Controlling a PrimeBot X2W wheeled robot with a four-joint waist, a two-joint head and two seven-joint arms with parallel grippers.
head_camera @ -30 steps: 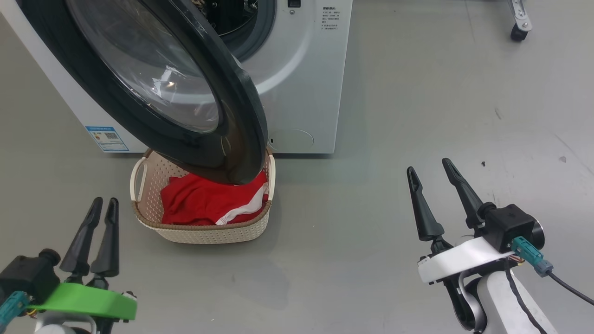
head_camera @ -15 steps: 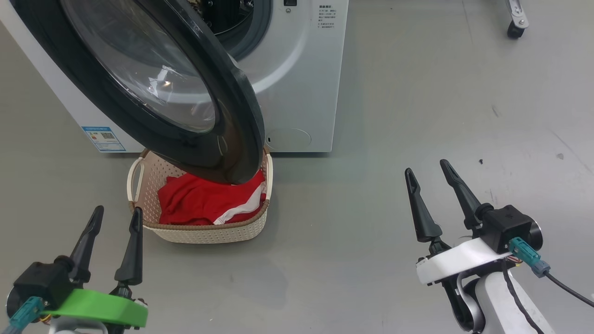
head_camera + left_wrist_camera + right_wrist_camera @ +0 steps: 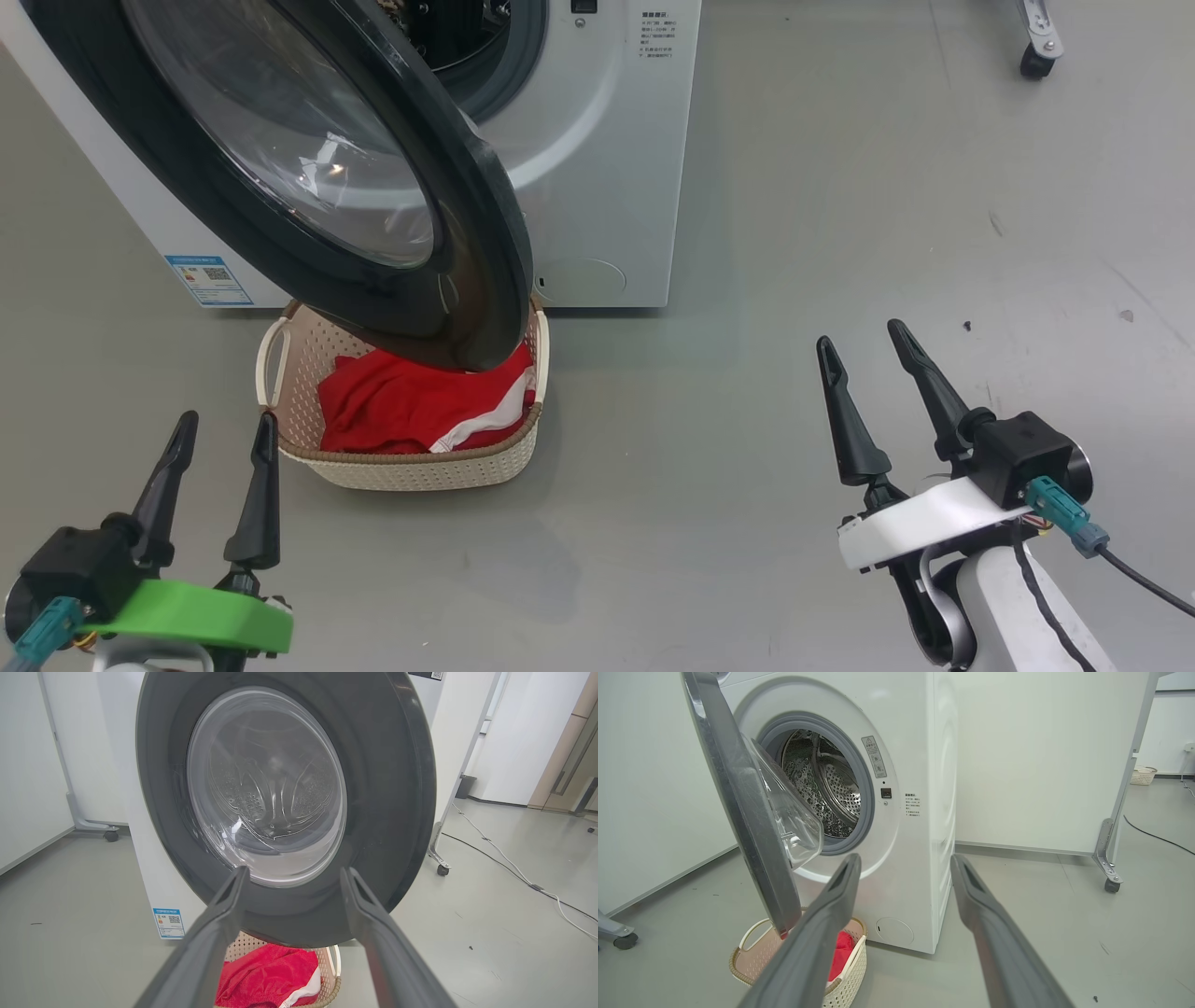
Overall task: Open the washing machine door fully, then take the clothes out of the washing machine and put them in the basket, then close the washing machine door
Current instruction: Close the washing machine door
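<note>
i read this as the last step: the red clothes (image 3: 401,411) with their white stripe lie crumpled in the basket (image 3: 411,474), which sits on the floor (image 3: 747,392) just in front of the washing machine (image 3: 597,168). what the right wrist view shows of the drum (image 3: 817,784) looks empty, though its lower part is hidden. the washing machine door (image 3: 485,271) stands swung out, its lower edge hanging over the basket. my left gripper (image 3: 229,417) is spread wide and holds nothing, aimed at the door's outer face. my right gripper (image 3: 860,332) is wide and empty too, well apart to the right. next, i judge, a finger must press flat on the black rim and push the door round until the latch takes. the rim is glossy hard plastic, likely slippery under a tip; the glass bowl (image 3: 794,816) bulges smooth and clear. the basket is perforated cream plastic with a brown woven-look rim, probably light enough to shift if nudged, and the drum is dimpled steel
</note>
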